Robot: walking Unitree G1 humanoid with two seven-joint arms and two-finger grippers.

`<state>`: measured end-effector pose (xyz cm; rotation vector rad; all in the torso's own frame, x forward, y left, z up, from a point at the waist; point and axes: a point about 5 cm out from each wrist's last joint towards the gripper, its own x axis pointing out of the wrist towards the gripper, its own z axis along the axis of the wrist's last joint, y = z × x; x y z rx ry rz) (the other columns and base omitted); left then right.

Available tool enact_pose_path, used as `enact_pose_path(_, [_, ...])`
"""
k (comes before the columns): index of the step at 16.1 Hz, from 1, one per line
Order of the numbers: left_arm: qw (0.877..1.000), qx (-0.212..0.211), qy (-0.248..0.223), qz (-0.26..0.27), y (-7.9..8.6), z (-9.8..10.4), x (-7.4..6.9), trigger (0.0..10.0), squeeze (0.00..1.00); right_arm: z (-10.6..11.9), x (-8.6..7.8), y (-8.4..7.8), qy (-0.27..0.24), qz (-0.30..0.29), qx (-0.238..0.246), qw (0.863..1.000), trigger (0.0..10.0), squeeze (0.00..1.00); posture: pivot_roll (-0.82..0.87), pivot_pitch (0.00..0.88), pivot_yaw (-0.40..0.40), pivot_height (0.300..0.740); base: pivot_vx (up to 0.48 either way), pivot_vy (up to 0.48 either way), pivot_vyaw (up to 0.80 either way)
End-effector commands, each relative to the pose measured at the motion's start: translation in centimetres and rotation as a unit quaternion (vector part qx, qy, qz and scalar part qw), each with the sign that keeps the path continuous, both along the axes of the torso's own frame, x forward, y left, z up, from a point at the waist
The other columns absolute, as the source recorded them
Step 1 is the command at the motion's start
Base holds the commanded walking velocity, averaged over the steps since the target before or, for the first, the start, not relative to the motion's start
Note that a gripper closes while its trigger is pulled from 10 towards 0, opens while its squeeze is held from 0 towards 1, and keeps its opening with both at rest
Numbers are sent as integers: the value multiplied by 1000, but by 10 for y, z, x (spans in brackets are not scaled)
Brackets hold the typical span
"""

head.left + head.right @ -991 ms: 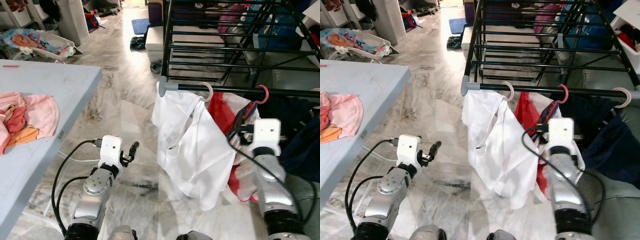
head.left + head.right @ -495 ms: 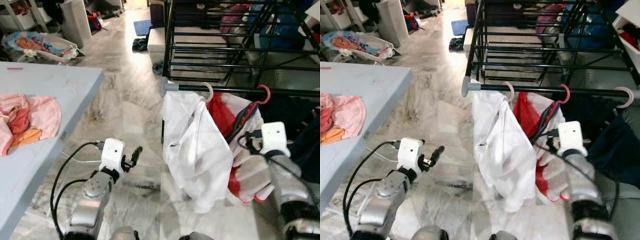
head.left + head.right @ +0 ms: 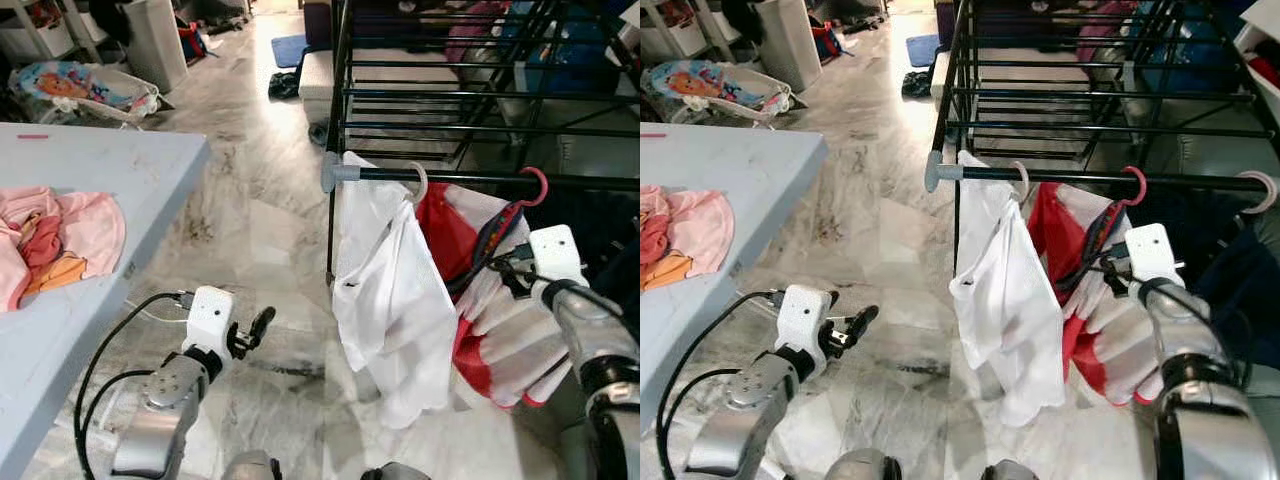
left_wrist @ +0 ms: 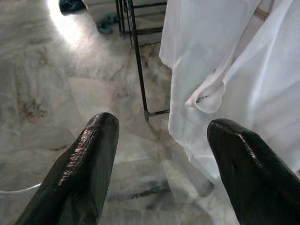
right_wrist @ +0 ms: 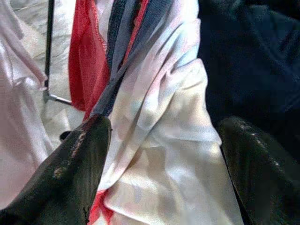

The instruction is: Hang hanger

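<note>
The right end effector (image 5: 159,154) is spread wide and grasps nothing; its fingers (image 5: 70,173) flank the red-and-white garment (image 3: 500,320) without closing on it, close against the cloth. That garment hangs from the red hanger (image 3: 533,186), hooked on the front rail of the rack (image 3: 470,178), between the white shirt (image 3: 385,300) on its pale hanger (image 3: 418,183) near the rail's left end and dark clothes (image 3: 1240,290) to the right. The left end effector (image 4: 161,159) is also released, fingers apart and empty, high over the marble floor (image 3: 260,220), apart from the shirt. Pink clothes (image 3: 50,240) lie near the worktop's (image 3: 120,170) right edge.
</note>
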<state>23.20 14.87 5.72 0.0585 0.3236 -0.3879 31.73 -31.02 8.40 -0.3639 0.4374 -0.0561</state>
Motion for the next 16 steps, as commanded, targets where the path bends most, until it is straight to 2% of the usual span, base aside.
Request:
enact_pose_path(1, [1000,-5,8,-17,-1,3,-2,10000,0,6,3,-5,-4,-9,17,1000,0,0,130,53,45,740,0,0,0])
enact_pose_path(3, [998,-15,23,-54,-6,3,-7,10000,0,7,4,-9,4,-15,35,999,0,0,133,42,42,740,0,0,0])
enact_pose_path(5, [995,-6,34,-95,-9,1,-13,10000,0,4,2,-10,19,-19,47,999,0,0,131,38,43,740,0,0,0])
enact_pose_path(8, [995,-5,38,-95,-9,0,-11,10000,0,-1,0,-10,35,-19,73,997,0,0,130,28,43,740,0,0,0])
enact_pose_path(16, [993,-13,49,-110,-14,-4,-11,10000,0,1,-3,-15,30,-24,82,996,0,0,107,11,35,740,0,0,0])
